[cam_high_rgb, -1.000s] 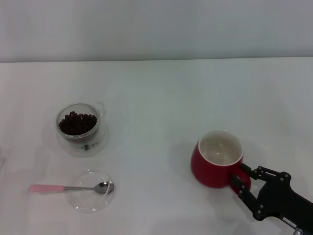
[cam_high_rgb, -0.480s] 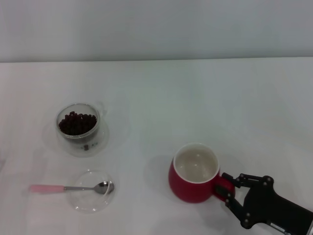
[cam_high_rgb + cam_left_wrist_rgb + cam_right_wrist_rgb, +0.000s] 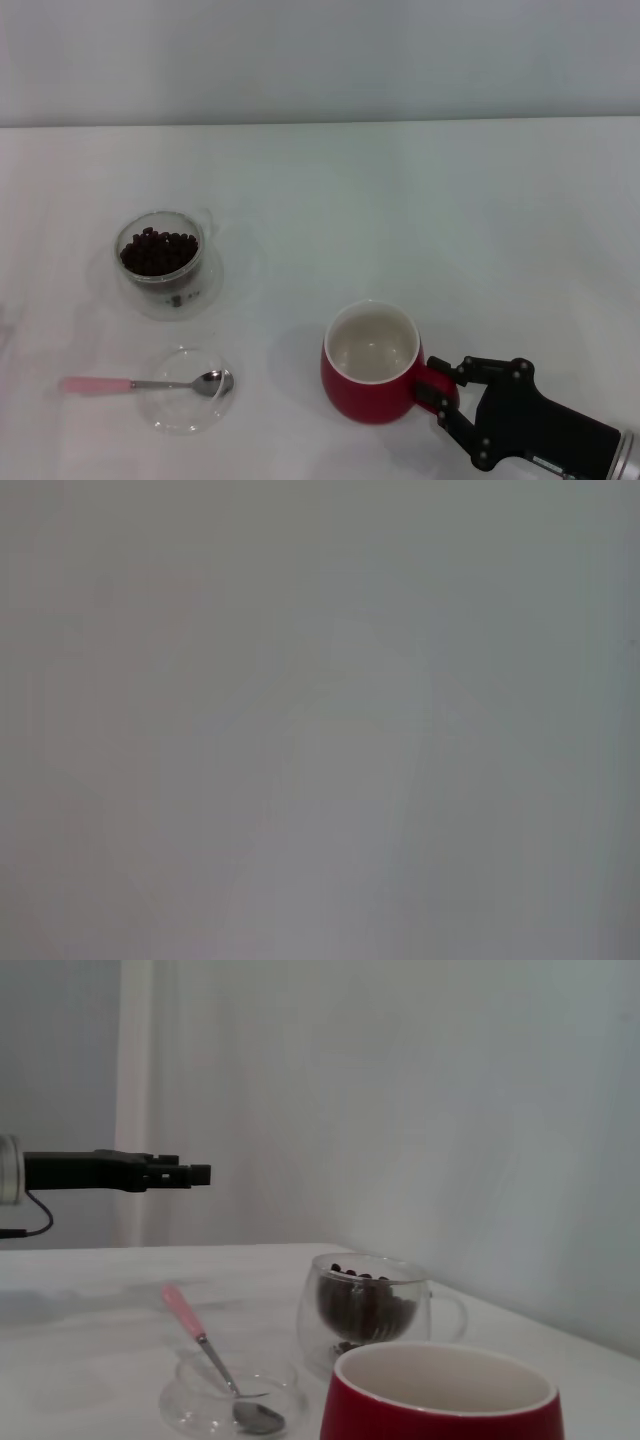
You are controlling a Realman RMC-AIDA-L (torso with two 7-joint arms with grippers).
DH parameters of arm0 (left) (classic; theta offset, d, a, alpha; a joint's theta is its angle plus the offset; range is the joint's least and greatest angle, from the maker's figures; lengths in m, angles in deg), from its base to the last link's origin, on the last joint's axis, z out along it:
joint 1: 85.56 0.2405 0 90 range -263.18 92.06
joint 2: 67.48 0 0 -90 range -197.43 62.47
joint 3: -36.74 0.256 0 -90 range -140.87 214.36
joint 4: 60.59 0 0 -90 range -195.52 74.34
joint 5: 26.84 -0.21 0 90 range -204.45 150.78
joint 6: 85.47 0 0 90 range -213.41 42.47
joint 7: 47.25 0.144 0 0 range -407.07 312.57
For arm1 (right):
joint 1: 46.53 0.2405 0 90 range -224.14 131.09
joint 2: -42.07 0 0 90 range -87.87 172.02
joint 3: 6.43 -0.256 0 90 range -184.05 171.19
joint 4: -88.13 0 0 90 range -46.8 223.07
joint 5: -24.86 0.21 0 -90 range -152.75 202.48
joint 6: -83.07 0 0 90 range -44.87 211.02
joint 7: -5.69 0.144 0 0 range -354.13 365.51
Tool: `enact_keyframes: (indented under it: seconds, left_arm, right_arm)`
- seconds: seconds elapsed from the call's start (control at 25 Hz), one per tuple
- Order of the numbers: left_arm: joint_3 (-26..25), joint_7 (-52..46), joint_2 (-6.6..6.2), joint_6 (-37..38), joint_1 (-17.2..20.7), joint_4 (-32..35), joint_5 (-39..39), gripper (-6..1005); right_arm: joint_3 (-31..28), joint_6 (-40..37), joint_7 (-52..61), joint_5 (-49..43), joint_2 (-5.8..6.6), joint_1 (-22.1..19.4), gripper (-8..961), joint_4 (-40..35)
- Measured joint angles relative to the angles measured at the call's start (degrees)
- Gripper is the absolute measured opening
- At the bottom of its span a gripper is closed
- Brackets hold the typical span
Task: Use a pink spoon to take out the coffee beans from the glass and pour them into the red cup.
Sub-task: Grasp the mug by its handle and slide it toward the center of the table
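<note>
No brand, label or writing is readable on any item. Right gripper point(image 3: 437, 390), black, enters the head view at the lower right corner of the white table point(image 3: 400, 200); its two fingers are closed on the red loop handle of the rounded glossy red cup point(image 3: 368, 376), one finger on each side of the handle. That cup stands upright on the table at front centre-right, white inside, with nothing visible in it. Small clear round glass point(image 3: 161, 259) with thick walls stands upright at centre-left, well apart from the red cup, its small side handle turned to the far right; it seems to sit on a faint clear saucer, though the edge is hard to make out. Many small dark brown coffee beans point(image 3: 158, 252) fill the glass to just below the rim. Flat clear round glass dish point(image 3: 187, 391) lies nearer the front edge than the glass. Slim pink spoon point(image 3: 147, 383) lies with its shiny metal bowl resting in the dish and its pale pink handle reaching out over the rim toward the left, onto the table. Right wrist view shows the red rim close up, with glass, beans, spoon and dish beyond it. Left gripper point(image 3: 178, 1173) shows in that view only as a dark arm held level above the table, far side, touching nothing; cannot tell how its fingers stand. Left wrist view is a featureless grey blur.
</note>
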Motion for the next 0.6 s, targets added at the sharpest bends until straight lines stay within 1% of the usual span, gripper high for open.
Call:
enact_keyframes:
  seconds: [0.2,0.4,0.52,0.6]
  left_arm:
    - [0.0,0.0,0.06,0.1,0.1,0.0,0.0,879]
    - [0.0,0.0,0.09,0.1,0.1,0.0,0.0,880]
    - [0.0,0.0,0.09,0.1,0.1,0.0,0.0,880]
    - [0.0,0.0,0.09,0.1,0.0,0.0,0.0,880]
  right_arm:
    - [-1.2,0.0,-0.2,0.4,0.18,-0.1,299,-0.5]
    - [-4.3,1.0,0.2,0.5,0.41,-0.5,322,-0.8]
    - [-4.7,1.9,0.2,0.6,0.42,-0.6,335,-0.8]
    - [-4.7,2.5,0.2,0.6,0.43,-0.5,422,-0.8]
